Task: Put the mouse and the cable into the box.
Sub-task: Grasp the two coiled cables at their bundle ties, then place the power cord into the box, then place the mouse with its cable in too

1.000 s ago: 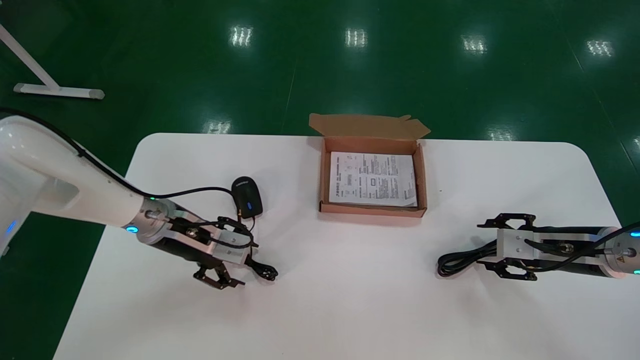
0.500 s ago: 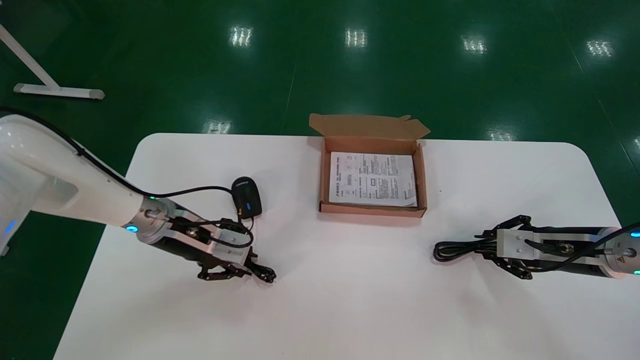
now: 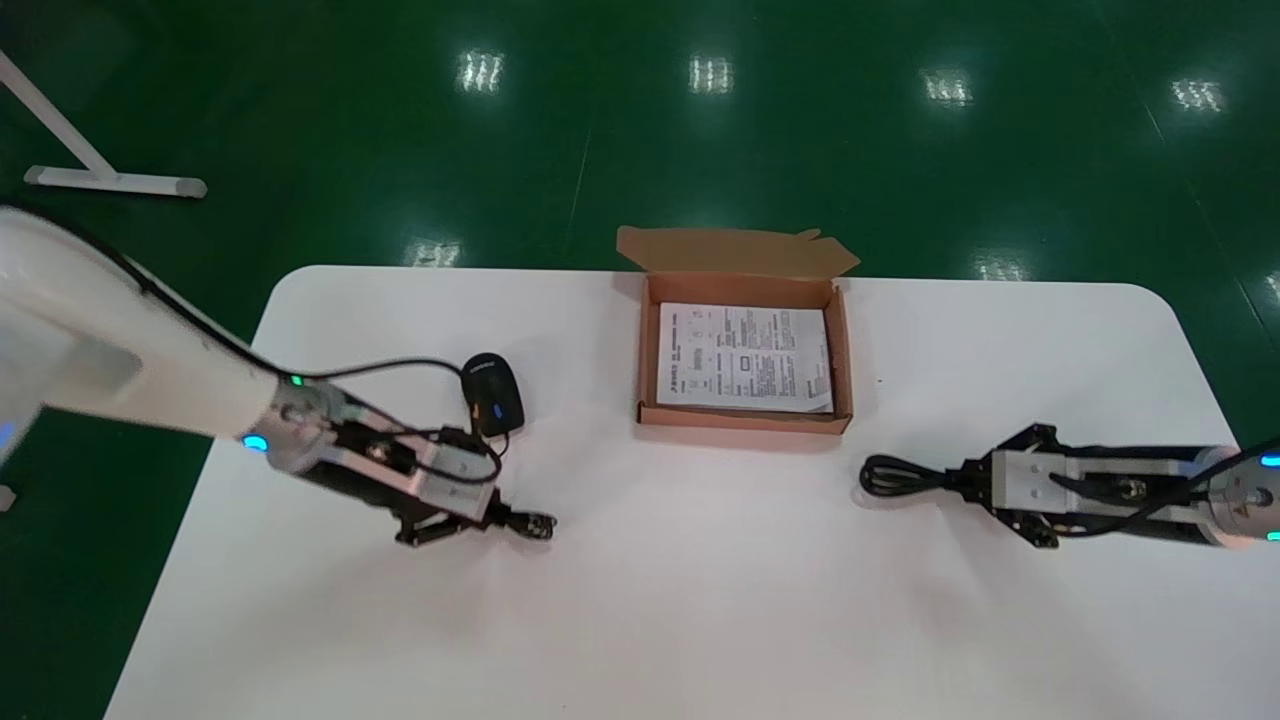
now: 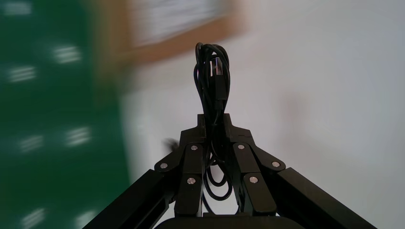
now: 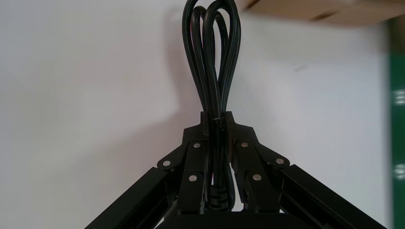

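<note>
Grippers were the big change here: a second earlier both sat wide open over their bundles, and by this moment both had pinched fully shut. The left gripper point(image 3: 497, 520) had clamped onto the coiled mouse cord point(image 3: 532, 522), and the loops and USB plug poked out past its tips in the left wrist view. That arm had also shifted a bit, so I'd guess it was already starting to haul the cord away.

The mouse point(image 3: 493, 393) hadn't really budged. It sat on the white table point(image 3: 700, 600) just beside the left gripper, well apart from the box point(image 3: 742, 420).

Over on the other side, the right gripper point(image 3: 965, 478) had closed on the looped black cable point(image 3: 895, 476), which had been squeezed into a narrower bundle pointing toward the table's middle.

The box stood open, flap back, with only the instruction sheet point(image 3: 745, 358) lying flat inside.

So both grabs looked done and nothing was packed yet. My worry was the mouse dangling off its cord once lifted.
</note>
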Controlling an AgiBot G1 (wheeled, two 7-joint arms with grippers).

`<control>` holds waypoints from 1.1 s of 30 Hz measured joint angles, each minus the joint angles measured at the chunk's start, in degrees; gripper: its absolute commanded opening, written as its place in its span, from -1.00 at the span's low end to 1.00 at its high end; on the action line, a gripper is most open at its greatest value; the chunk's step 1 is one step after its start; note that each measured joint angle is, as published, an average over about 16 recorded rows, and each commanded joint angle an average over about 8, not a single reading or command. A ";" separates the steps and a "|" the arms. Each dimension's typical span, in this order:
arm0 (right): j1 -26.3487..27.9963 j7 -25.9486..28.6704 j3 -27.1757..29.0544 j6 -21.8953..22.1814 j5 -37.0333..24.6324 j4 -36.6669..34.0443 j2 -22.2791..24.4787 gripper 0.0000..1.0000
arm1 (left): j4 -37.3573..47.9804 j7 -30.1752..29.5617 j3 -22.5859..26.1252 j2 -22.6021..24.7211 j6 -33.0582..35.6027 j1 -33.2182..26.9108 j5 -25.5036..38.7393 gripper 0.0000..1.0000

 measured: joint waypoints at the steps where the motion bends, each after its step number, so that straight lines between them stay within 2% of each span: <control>1: 0.62 0.26 0.14 0.00 0.19 0.27 -0.11 -1.00 | -0.30 0.19 -0.32 -0.48 -0.06 -1.02 -0.42 -1.00; 8: 4.49 1.91 1.22 1.68 1.68 2.49 -2.84 -1.00 | -2.88 1.67 -3.35 -3.69 -2.16 -9.79 -4.24 -1.00; 17: 5.11 2.30 1.84 9.09 2.56 3.93 -11.61 -1.00 | -5.71 5.19 -7.61 -3.09 -7.25 -18.94 -9.61 -1.00; 24: 3.45 0.97 1.52 14.23 2.16 3.00 -18.11 -1.00 | -5.62 9.56 -10.32 0.32 -9.38 -21.74 -13.29 -1.00; 31: 2.01 -1.46 1.20 16.61 1.72 1.10 -20.99 -1.00 | -3.67 13.80 -11.89 2.79 -9.76 -22.55 -15.58 -1.00; 32: 1.89 -1.77 1.15 16.75 1.66 0.80 -21.19 -0.96 | -3.39 14.36 -12.02 3.02 -9.79 -22.62 -15.78 -1.00; 33: 1.78 -2.08 1.11 16.85 1.60 0.51 -21.34 -0.76 | -3.09 14.88 -12.11 3.21 -9.84 -22.67 -15.93 -1.00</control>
